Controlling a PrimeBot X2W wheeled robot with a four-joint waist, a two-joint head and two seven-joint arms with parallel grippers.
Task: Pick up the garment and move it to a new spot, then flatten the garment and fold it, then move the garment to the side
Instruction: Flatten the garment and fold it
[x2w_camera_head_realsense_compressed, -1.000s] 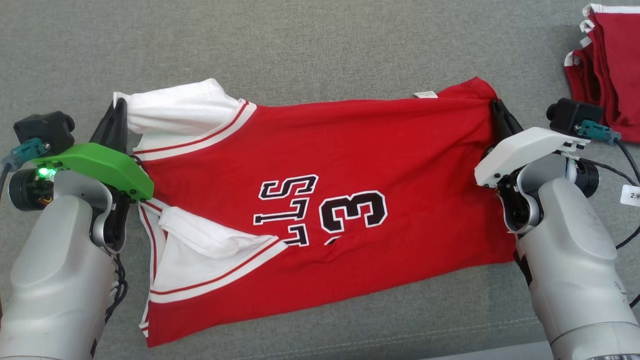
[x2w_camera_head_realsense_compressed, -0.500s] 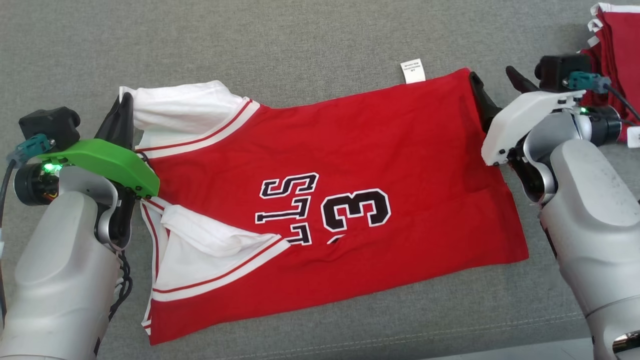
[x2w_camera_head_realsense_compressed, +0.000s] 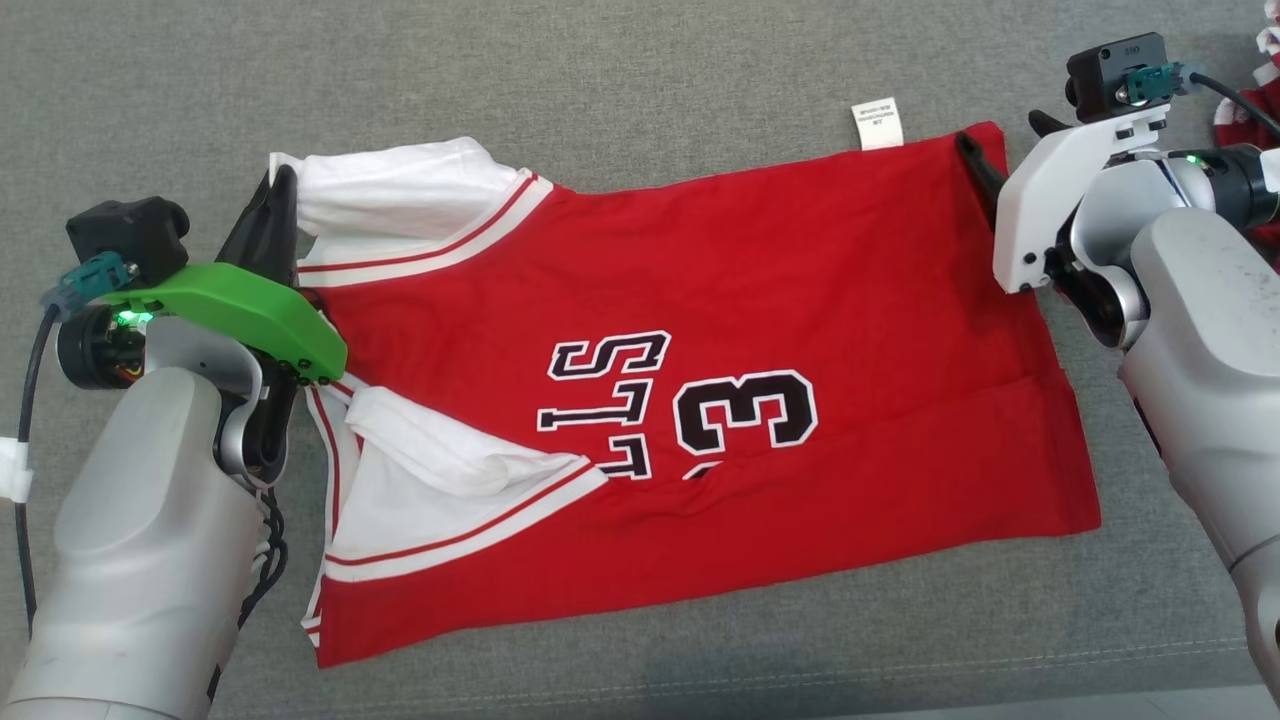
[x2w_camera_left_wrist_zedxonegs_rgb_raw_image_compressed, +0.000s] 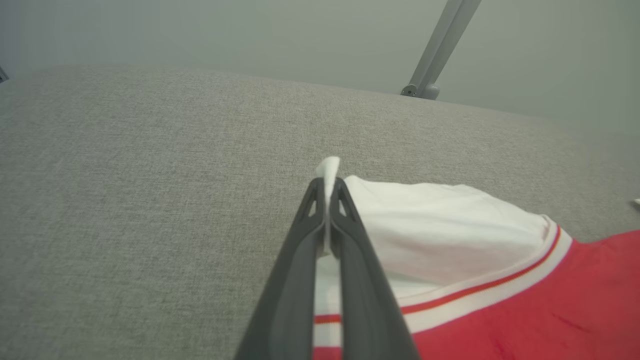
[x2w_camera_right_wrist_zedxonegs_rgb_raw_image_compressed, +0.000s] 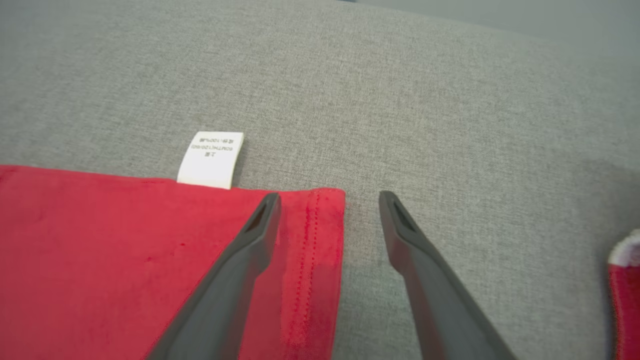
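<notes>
Your red jersey lies spread across the middle of the grey cushion, its white shoulder pinched in the left gripper while the right gripper stands wide over the far hem corner, so a lone left pull would probably drag it askew.

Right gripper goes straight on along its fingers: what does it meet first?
Probably the grey cushion: the right gripper, jaws open, straddles the jersey's hem corner, bare cushion just beyond. The care label sits left of that line. Height unclear.
</notes>
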